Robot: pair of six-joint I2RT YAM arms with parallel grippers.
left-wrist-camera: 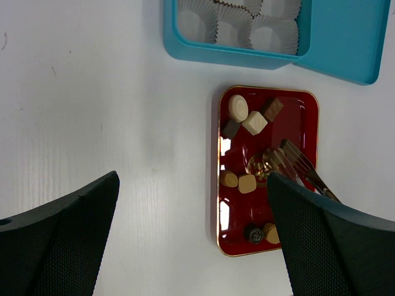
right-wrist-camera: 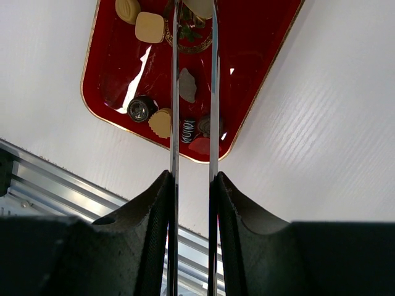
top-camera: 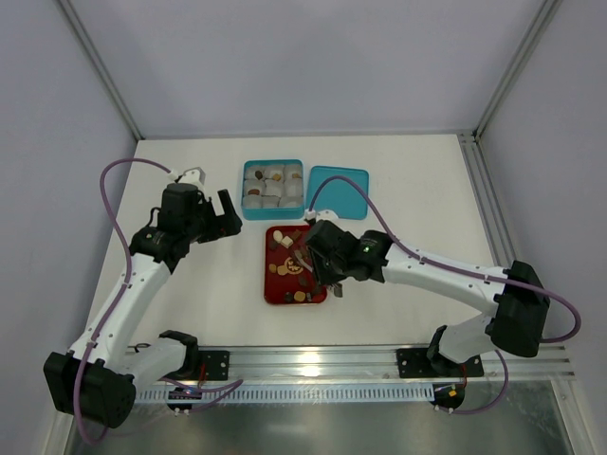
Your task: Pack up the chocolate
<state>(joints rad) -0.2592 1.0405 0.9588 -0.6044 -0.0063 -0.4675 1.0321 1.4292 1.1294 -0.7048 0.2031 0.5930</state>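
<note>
From above, the right gripper [top-camera: 318, 258] is closed around a pair of metal tongs [top-camera: 305, 262] and hangs over the red tray [top-camera: 269, 284]. Most of the chocolate [top-camera: 286, 242] lies scattered on the tray beneath and beside it. Beyond the gripper sits the blue box [top-camera: 245, 190]. A few of its far cups seem to hold brown pieces, so packing looks begun but far from finished. The lid [top-camera: 341, 190] lies off, beside the box. The left gripper [top-camera: 232, 213] idles with its fingers apart, holding nothing, with the box just ahead of it.

From the left wrist, the left gripper [left-wrist-camera: 192, 185] is spread wide. The red tray [left-wrist-camera: 308, 123] is ahead of its right finger, with cream, tan and dark chocolate [left-wrist-camera: 238, 107] on it and the tongs [left-wrist-camera: 296, 161] reaching in. Farther ahead, the paper cups [left-wrist-camera: 274, 34] that show in the blue box [left-wrist-camera: 203, 55] are empty.

From the right wrist, the right gripper [right-wrist-camera: 192, 179] pinches the tongs [right-wrist-camera: 174, 92], whose blades run forward over the red tray [right-wrist-camera: 259, 55]. Chocolate [right-wrist-camera: 150, 26] lies on both sides of the blades. Their tips run out of the frame, so I cannot tell whether they hold a piece.
</note>
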